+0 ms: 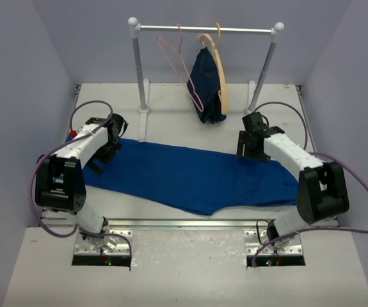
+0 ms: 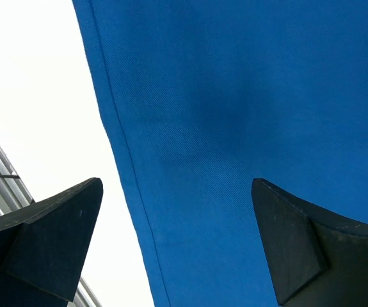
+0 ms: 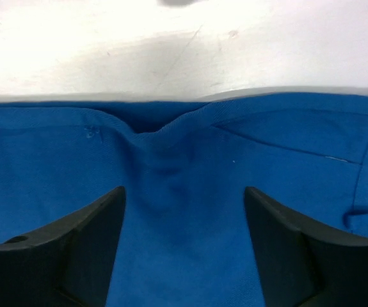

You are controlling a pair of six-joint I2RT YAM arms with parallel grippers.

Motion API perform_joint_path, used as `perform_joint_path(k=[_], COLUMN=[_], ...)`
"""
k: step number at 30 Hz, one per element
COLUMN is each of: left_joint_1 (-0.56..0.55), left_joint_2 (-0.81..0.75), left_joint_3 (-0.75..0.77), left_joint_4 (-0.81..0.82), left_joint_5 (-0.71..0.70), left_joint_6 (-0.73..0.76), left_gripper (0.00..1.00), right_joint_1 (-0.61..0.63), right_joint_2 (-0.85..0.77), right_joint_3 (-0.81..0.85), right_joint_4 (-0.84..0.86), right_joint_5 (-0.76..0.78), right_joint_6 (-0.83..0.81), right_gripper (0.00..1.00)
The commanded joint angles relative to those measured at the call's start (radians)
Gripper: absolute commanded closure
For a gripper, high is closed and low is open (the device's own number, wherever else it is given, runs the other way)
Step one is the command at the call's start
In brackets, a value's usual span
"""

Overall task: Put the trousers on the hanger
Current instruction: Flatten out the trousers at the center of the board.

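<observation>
Trousers (image 1: 190, 176) flat on table (image 1: 171, 121), right claw (image 3: 184, 192) spread above them, seemingly clear

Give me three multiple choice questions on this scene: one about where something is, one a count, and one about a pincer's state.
1. Where do the blue trousers lie?
A) flat on the table
B) in a basket
C) on a hanger

2. How many hangers hang on the rail?
A) one
B) two
C) four

3. How is the right pincer?
A) shut on cloth
B) open above the trousers
C) holding a hanger

Answers:
1 A, they spread flat on its surface.
2 B, a pink wire hanger and a wooden hanger.
3 B, its fingers stand apart above the cloth.
</observation>
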Motion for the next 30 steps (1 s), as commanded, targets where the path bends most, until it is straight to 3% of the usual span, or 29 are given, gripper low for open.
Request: perform_joint_path(k=[1, 5, 7, 12, 15, 18, 23, 30], left_joint_1=[-0.086, -0.255, -0.273, -0.277, -0.269, -0.234, -0.146, -0.121], left_joint_2=[-0.095, -0.041, 0.013, 0.093, 0.149, 0.199, 0.189, 0.145], left_joint_3=[0.063, 0.11, 0.112, 0.077, 0.065, 0.056, -0.043, -0.061], left_joint_4=[-0.053, 0.101, 0.148, 0.177, 0.129, 0.063, 0.106, 0.13], left_joint_5=[-0.052, 0.081, 0.165, 0.23, 0.215, 0.187, 0.215, 0.157], left_joint_6=[-0.065, 0.061, 0.087, 0.039, -0.039, -0.113, -0.127, -0.026], left_gripper=[0.0, 0.0, 0.0, 0.0, 0.0, 0.0, 0.0, 0.0], right_joint_1=[-0.022, -0.141, -0.175, -0.236, -0.344, -0.432, -0.456, -0.466], right_joint_2=[-0.104, -0.098, -0.088, -0.045, -0.027, 0.003, 0.125, 0.19], right_joint_3=[-0.064, -0.171, -0.221, -0.282, -0.32, -0.269, -0.047, 0.054], right_joint_4=[-0.021, -0.008, 0.009, -0.042, -0.052, -0.125, -0.169, 0.066], right_joint_5=[0.047, -0.163, -0.225, -0.177, -0.191, -0.103, -0.018, -0.237], right_joint_6=[0.075, 0.128, 0.168, 0.292, 0.35, 0.381, 0.336, 0.137], right_gripper=[0.24, 0.23, 0.22, 0.1, 0.08, 0.09, 0.09, 0.08])
